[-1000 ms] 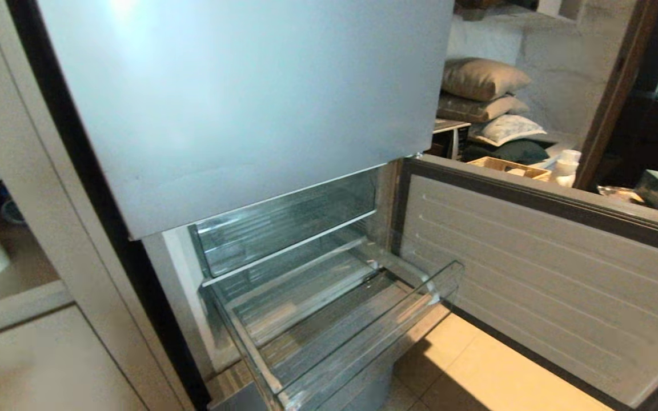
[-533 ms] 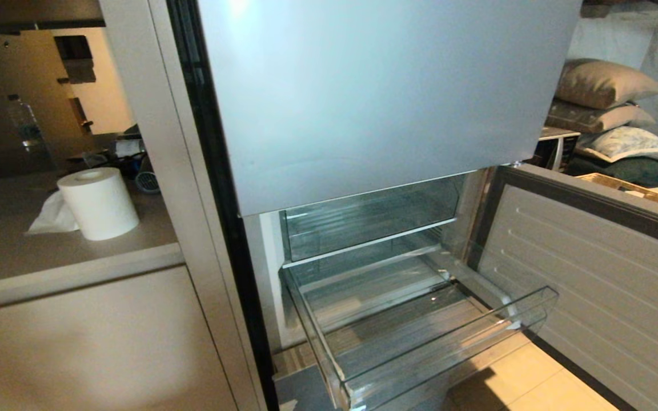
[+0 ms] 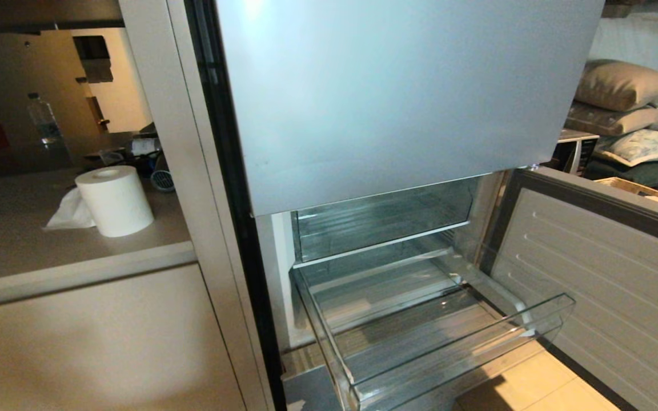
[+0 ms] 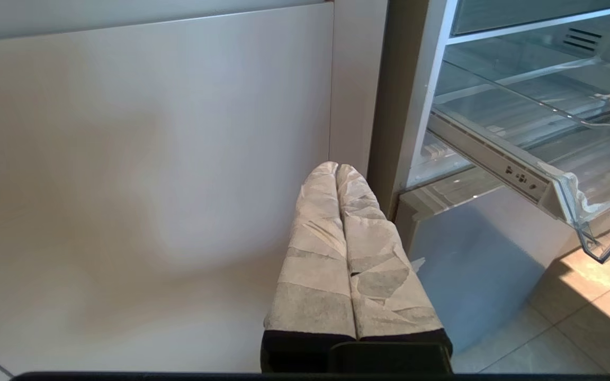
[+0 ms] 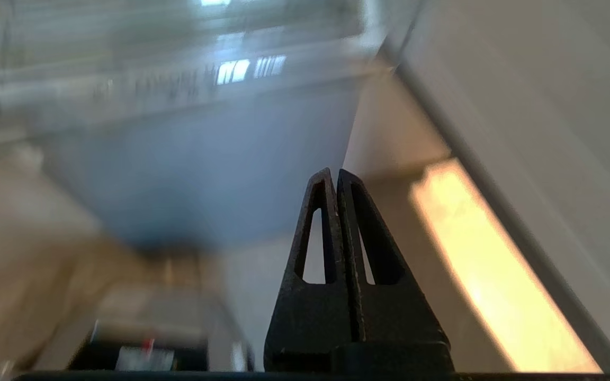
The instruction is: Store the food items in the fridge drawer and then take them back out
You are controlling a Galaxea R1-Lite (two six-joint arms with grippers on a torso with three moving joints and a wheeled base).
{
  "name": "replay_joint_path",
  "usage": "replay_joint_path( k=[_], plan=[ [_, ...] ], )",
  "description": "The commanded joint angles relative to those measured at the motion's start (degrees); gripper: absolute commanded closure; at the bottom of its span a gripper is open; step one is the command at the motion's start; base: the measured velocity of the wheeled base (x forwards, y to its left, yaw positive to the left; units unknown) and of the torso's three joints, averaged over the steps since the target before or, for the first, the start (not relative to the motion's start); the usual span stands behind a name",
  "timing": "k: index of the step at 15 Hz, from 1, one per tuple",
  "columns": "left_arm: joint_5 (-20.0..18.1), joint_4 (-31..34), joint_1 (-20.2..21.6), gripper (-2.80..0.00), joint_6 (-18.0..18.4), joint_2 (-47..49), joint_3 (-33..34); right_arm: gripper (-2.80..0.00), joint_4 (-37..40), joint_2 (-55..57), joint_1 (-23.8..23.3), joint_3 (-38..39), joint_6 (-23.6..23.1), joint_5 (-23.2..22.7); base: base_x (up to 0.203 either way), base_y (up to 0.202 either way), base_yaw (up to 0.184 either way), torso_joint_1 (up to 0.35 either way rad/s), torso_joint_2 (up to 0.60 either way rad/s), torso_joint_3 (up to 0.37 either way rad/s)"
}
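The fridge drawer [image 3: 466, 354] is pulled out of the open lower compartment, clear and ribbed, with nothing in it. No food items show in any view. Neither gripper appears in the head view. My left gripper [image 4: 337, 166], its fingers wrapped in white tape, is shut and empty, low beside the fridge and facing a pale cabinet panel; the fridge drawer [image 4: 575, 196] is off to its side. My right gripper [image 5: 335, 172], black, is shut and empty, low in front of the blurred silver-blue lower panel [image 5: 204, 174].
The lower fridge door [image 3: 609, 274] stands open on the right. A compartment with a white front strip [image 3: 380, 222] sits above the drawer. A counter [image 3: 77, 268] on the left bears a paper towel roll [image 3: 115, 200] and a water bottle [image 3: 43, 120]. Sunlit floor tiles [image 3: 540, 388] lie below.
The whole head view has shifted right, so the camera has swung left; the counter with the paper roll has come into view. The fridge and drawer themselves have not moved.
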State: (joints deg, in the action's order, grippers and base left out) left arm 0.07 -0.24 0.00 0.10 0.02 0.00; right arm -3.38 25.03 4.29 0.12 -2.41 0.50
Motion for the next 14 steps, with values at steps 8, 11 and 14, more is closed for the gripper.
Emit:
replay_joint_path(
  k=[8, 11, 14],
  plan=[
    [0.01, -0.02, 0.00, 0.00, -0.01, 0.06, 0.09, 0.00, -15.25, 56.35, 4.33, -9.43, 0.31, -6.02, 0.000, 0.000, 0.000, 0.000, 0.00, 0.000],
    [0.01, -0.02, 0.00, 0.00, -0.01, -0.02, 0.09, 0.00, -17.99, 66.30, 4.45, -15.67, 0.41, -7.26, 0.000, 0.000, 0.000, 0.000, 0.00, 0.000],
    [0.01, -0.02, 0.00, 0.00, -0.01, 0.06, 0.09, 0.00, -23.53, 75.55, 4.47, -21.09, 1.16, -7.55, 0.000, 0.000, 0.000, 0.000, 0.00, 0.000]
  ],
)
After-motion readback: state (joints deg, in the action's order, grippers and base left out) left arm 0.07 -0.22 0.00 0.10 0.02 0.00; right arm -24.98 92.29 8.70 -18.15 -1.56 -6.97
